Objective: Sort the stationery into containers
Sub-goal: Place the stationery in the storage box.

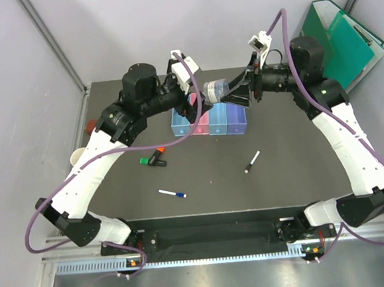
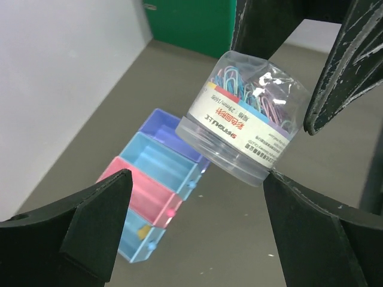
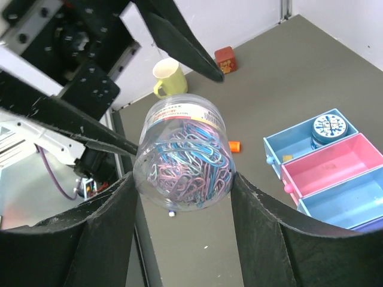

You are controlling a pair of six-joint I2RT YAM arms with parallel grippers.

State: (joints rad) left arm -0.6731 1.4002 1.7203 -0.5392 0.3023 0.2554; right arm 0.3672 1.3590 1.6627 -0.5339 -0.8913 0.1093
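My right gripper (image 1: pixel 233 91) (image 3: pixel 182 186) is shut on a clear jar of coloured paper clips (image 1: pixel 215 88) (image 3: pixel 182 156) (image 2: pixel 242 125), held on its side in the air above the containers (image 1: pixel 210 122) (image 2: pixel 157 186) (image 3: pixel 335 170). My left gripper (image 1: pixel 198 100) (image 2: pixel 197 179) is open, its fingers spread around the jar's lid end. A blue tape roll (image 3: pixel 328 127) and a tan eraser (image 3: pixel 288 158) lie in the end light blue bin. On the table lie green and orange-and-black highlighters (image 1: pixel 153 159), a white pen with a blue cap (image 1: pixel 173 194) and a black-and-white marker (image 1: pixel 252 162).
A pale yellow cup (image 3: pixel 169 76) (image 1: pixel 77 156) stands at the table's left edge, with a small red block (image 3: pixel 226 58) beside it. Green folders (image 1: pixel 340 35) lean at the back right.
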